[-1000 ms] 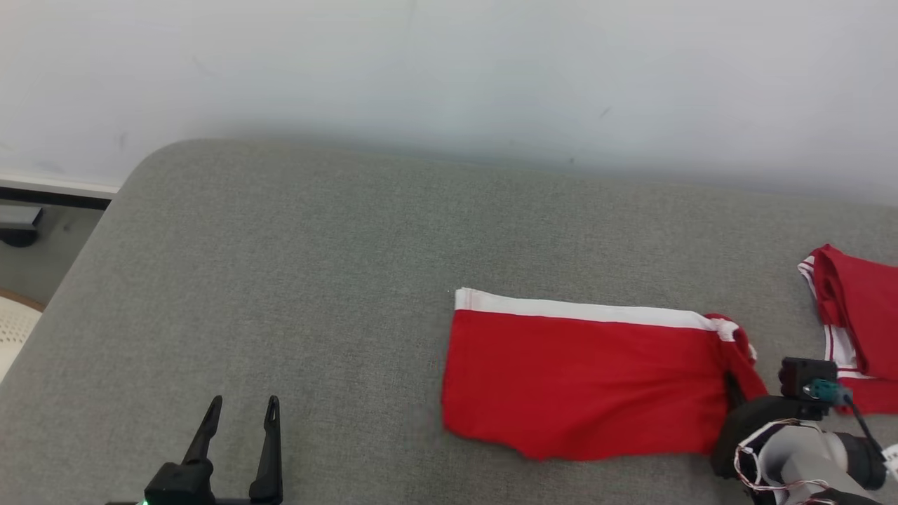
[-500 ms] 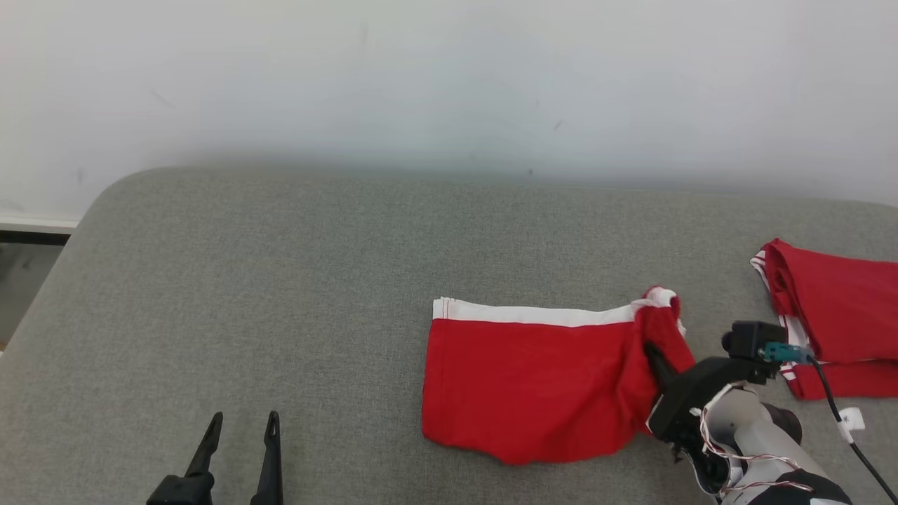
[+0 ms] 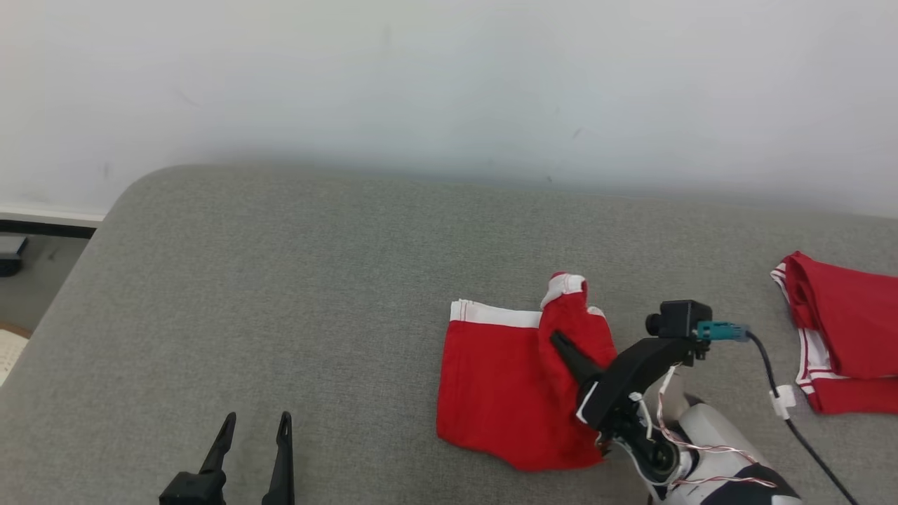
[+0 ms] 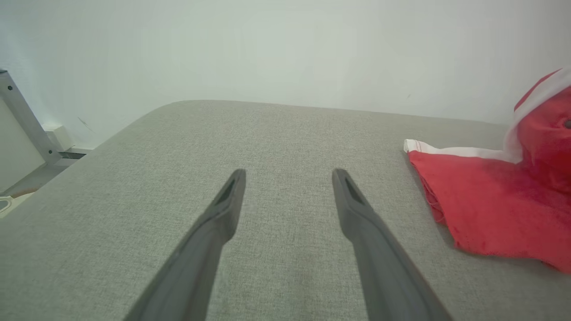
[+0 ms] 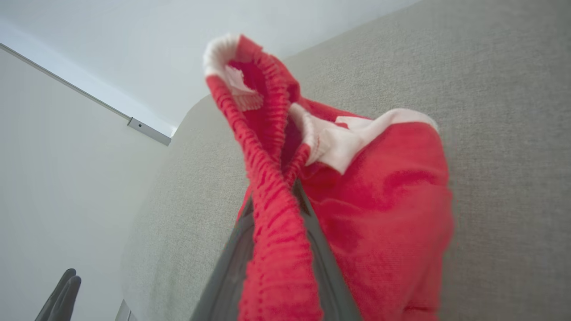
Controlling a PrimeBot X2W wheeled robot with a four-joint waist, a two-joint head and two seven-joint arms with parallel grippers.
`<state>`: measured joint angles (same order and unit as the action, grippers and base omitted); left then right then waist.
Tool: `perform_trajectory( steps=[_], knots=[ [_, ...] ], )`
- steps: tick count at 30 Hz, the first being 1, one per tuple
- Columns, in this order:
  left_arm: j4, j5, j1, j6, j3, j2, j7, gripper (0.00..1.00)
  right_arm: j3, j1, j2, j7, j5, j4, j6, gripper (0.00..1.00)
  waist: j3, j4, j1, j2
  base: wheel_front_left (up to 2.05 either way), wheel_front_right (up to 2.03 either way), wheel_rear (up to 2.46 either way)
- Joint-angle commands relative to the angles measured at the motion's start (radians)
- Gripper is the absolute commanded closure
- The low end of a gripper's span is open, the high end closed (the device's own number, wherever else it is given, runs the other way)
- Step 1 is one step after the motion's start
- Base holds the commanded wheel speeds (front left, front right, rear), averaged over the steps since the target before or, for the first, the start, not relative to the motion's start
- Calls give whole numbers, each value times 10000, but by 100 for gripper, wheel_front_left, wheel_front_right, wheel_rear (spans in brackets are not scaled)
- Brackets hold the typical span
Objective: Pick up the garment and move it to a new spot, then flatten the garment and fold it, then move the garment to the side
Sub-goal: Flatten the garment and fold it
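A red garment (image 3: pixel 491 382) with a white waistband lies on the grey cushion (image 3: pixel 316 280), right of centre. My right gripper (image 3: pixel 559 341) is shut on the garment's right end, which it holds raised and doubled over to the left above the flat part. In the right wrist view the bunched red fabric (image 5: pixel 379 200) runs between the two fingers (image 5: pixel 229 263) and hides their tips. My left gripper (image 3: pixel 254 426) stands open and empty at the lower left, well apart from the garment. The left wrist view has its spread fingers (image 4: pixel 232 196) over bare cushion, with the garment (image 4: pixel 486 214) at the right.
A second red garment with white stripes (image 3: pixel 842 330) lies folded at the cushion's right edge. A white wall (image 3: pixel 449 84) rises behind the cushion. The cushion's rounded left corner (image 3: pixel 133 196) drops to the floor. A black cable (image 3: pixel 779 379) trails from the right wrist camera.
My right gripper has carried the garment's right end up and leftward over the rest, so the flat part looks much shorter. The head camera has shifted. The left gripper stays open in place.
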<state>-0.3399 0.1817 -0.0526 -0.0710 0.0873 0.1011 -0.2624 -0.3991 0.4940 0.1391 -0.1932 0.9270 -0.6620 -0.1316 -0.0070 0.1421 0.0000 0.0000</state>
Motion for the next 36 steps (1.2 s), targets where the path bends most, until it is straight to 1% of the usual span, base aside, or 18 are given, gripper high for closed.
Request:
perform_trajectory(
  steps=[1, 4, 5, 9, 10, 13, 15, 20, 25, 26, 27, 28, 32, 36],
  knots=[
    [-40, -25, -159, -51, -2, -53, -16, 0, -9, 142, -203, -38, 150, -158, 25, 100, -8, 163, 0, 0, 0, 0, 0],
    [-154, -62, -265, -91, 79, -104, -16, 0, -171, 370, -470, 66, 102, -606, 25, 100, 29, 362, 0, 0, 0, 0, 0],
    [-187, -68, -371, -142, 140, -146, -16, 0, -287, 572, -608, 186, 16, -937, 25, 100, 86, 496, 0, 0, 0, 0, 0],
    [-275, -110, -445, -185, 233, -210, -16, 0, -496, 978, -827, 452, 89, -1668, 24, 100, 201, 726, 0, 0, 0, 0, 0],
    [-275, -110, -445, -185, 233, -210, -16, 0, -496, 978, -827, 452, 89, -1668, 24, 100, 201, 726, 0, 0, 0, 0, 0],
    [-326, -132, -588, -231, 306, -254, -16, 0, -630, 1297, -868, 727, 129, -2293, 24, 100, 291, 886, 0, 0, 0, 0, 0],
    [-375, -148, -625, -241, 376, -289, -16, 0, -794, 1456, -890, 848, 410, -2516, 24, 100, 343, 1006, 0, 0, 0, 0, 0],
    [-523, -143, -839, -317, 530, -360, -16, 0, -1527, 1758, -885, 1189, 1102, -2899, 13, 100, 451, 1270, 0, 0, 0, 0, 0],
    [-631, -99, -1009, -331, 615, -418, -16, 0, -2291, 2095, -883, 1707, 1367, -3519, 13, 100, 524, 1427, 0, 0, 0, 0, 0],
    [-666, -91, -1002, -332, 631, -431, -16, 0, -2445, 2146, -886, 1817, 1387, -3627, 13, 82, 523, 1439, 0, 0, 0, 0, 0],
    [-689, -85, -1013, -326, 627, -437, -16, 0, -2569, 2200, -895, 1927, 1455, -3667, 13, 44, 516, 1438, 0, 0, 0, 0, 0],
    [-699, -77, -1011, -322, 597, -441, -16, 0, -2673, 2226, -893, 2047, 1565, -3684, 13, 0, 488, 1413, 0, 0, 0, 0, 0],
    [-731, -122, -871, -292, 459, -428, -16, 0, -3041, 2418, -886, 2783, 1737, -3500, 13, 0, 375, 1247, 0, 0, 0, 0, 0],
    [-669, -147, -669, -271, 264, -358, -16, 0, -3190, 2610, -868, 3751, 1551, -3376, 13, 0, 239, 1030, 0, 0, 0, 0, 0]
  ],
)
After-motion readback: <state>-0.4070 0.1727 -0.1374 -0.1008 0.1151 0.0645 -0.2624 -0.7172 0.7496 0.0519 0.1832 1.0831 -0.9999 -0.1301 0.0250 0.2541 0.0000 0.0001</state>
